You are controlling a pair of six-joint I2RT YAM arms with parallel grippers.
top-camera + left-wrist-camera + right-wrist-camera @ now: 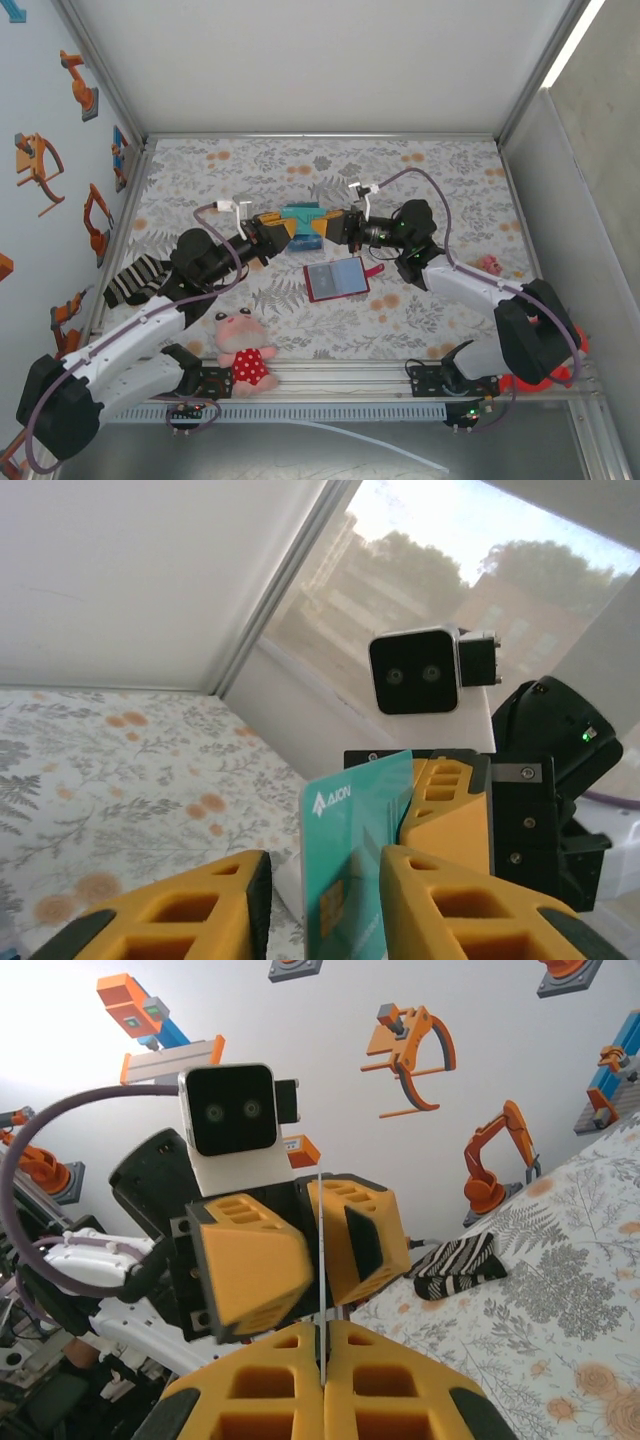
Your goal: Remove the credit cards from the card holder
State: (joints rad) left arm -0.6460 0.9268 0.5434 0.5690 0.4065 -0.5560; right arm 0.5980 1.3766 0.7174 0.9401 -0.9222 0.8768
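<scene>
Handing over above mid-counter: right gripper (322,1360) jaws pinch the teal credit card (352,840), and left gripper (283,226) jaws stand parted around it. Next, I'd withdraw left and then place the card beside the open card holder (336,279).

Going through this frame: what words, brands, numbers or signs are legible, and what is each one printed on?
"AJON", white with a small triangle mark, on the teal card; the second letter is uncertain.
Red wallet lying open on the table: any marks inside are too small to read.
Wall stickers: pictures of machines, no words legible.
</scene>
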